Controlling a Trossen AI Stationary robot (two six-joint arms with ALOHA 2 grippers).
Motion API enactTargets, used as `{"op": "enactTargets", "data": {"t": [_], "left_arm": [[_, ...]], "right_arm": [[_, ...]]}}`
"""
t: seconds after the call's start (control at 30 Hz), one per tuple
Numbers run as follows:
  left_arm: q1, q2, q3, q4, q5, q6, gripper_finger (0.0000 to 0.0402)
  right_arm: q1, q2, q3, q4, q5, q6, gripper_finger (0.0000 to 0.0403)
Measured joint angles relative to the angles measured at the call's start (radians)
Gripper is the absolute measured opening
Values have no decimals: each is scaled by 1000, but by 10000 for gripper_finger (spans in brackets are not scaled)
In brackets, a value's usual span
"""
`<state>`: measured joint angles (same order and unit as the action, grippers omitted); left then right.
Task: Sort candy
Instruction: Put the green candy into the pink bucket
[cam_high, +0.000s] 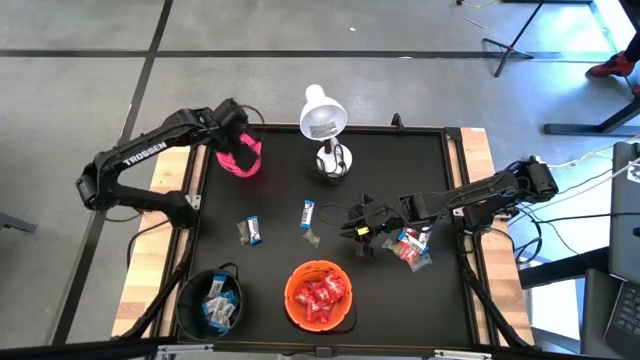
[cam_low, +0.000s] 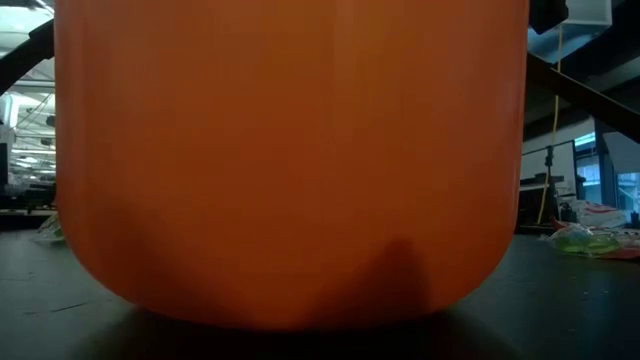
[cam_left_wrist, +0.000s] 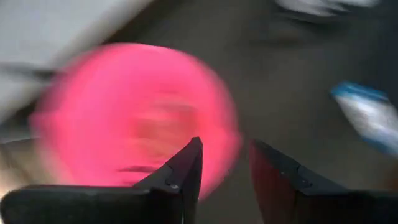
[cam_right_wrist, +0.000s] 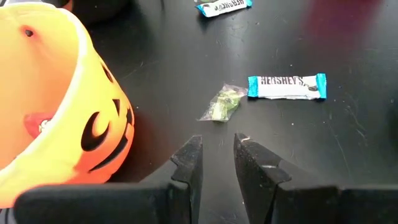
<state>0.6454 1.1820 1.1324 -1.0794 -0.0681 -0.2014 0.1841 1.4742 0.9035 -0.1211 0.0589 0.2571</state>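
The orange bowl (cam_low: 290, 160) fills the low view, hiding nearly all the table (cam_high: 280, 180). Only overhead do both arms show: the left gripper (cam_high: 240, 135) over the pink cup (cam_high: 240, 157), its blurred fingers (cam_left_wrist: 183, 171) slightly parted and empty; the right gripper (cam_high: 362, 232) near mid-table, narrowly parted, pinching nothing. Loose candy: two blue-and-white bars (cam_high: 308, 213), two clear-wrapped green sweets (cam_right_wrist: 224, 103), a pile (cam_high: 412, 248). Red sweets (cam_high: 320, 295) fill the orange bowl; a black bowl (cam_high: 212, 300) holds blue ones.

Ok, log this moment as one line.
left gripper: open over pink cup | right gripper: empty, near green candy | orange bowl: red candy
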Motion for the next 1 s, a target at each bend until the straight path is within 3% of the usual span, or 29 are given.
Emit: {"op": "enactTargets", "data": {"t": [0.03,0.1,0.33,0.53,0.73,1.0], "left_arm": [[-25,-2,0,-1,83,0,118],[-115,-5,0,-8,136,-24,112],[-474,-4,0,-77,33,-123,98],[-695,-4,0,-126,-49,-258,99],[-765,-4,-46,-139,-102,-325,125],[-754,-4,-344,5,40,-394,176]], "right_arm": [[0,0,0,0,0,0,87],[0,0,0,0,0,0,87],[0,0,0,9,0,4,87],[0,0,0,20,0,6,87],[4,0,0,60,-17,27,87],[68,0,1,77,-17,-13,87]]}}
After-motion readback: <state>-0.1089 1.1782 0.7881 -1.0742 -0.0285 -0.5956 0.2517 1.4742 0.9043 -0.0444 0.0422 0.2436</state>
